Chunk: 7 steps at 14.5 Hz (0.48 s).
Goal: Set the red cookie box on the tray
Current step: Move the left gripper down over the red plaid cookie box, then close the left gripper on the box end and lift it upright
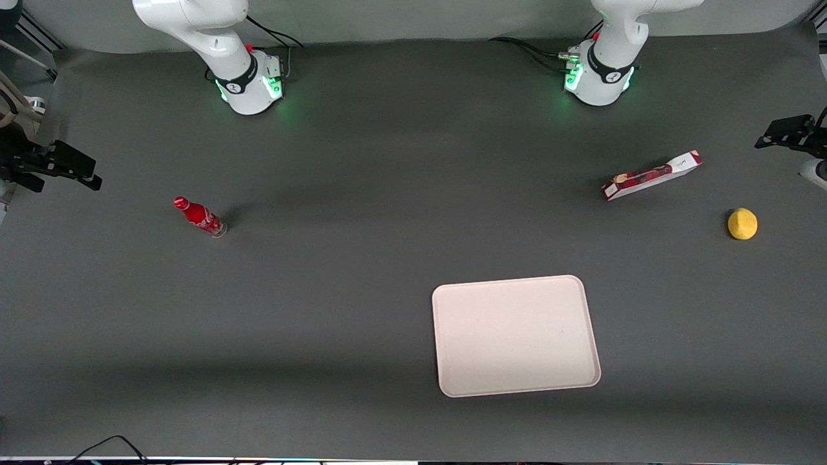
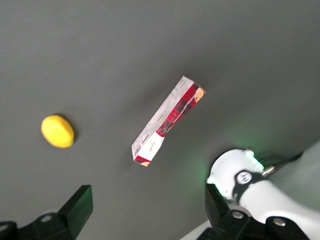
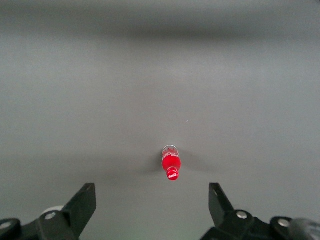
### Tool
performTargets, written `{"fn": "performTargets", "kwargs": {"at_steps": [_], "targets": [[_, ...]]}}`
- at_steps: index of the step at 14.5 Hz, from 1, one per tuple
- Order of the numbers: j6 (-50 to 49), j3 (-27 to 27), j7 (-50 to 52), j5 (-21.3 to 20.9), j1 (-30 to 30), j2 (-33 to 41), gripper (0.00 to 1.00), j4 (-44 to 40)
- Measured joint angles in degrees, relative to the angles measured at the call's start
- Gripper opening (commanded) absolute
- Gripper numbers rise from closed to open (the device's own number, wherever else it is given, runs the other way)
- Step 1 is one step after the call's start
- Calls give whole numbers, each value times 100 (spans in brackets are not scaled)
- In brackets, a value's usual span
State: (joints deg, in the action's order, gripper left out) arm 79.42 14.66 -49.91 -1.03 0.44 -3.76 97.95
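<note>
The red cookie box (image 1: 651, 175) lies flat on the dark table near the working arm's base, its white end toward the working arm's end of the table. It also shows in the left wrist view (image 2: 167, 120). The cream-white tray (image 1: 515, 334) lies nearer the front camera than the box and holds nothing. My left gripper (image 1: 775, 137) hangs in the air at the working arm's end of the table, apart from the box. In the left wrist view the gripper (image 2: 148, 210) is open wide and empty, with the box well clear of its fingers (image 2: 80, 205).
A yellow lemon-like thing (image 1: 742, 223) lies on the table beside the box, toward the working arm's end, and shows in the left wrist view (image 2: 57, 131). A small red bottle (image 1: 200, 217) stands toward the parked arm's end. The working arm's base (image 1: 597, 77) stands near the box.
</note>
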Motion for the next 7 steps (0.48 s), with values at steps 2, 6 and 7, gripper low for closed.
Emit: {"fn": "performTargets", "kwargs": {"at_steps": [2,6,7], "targets": [[558,59,-658,1,11,-9,100,751],[2092,0,-1155,23,-21,83,100,2404],[2522,0,-1248,44,-28,128,100,2816]]}}
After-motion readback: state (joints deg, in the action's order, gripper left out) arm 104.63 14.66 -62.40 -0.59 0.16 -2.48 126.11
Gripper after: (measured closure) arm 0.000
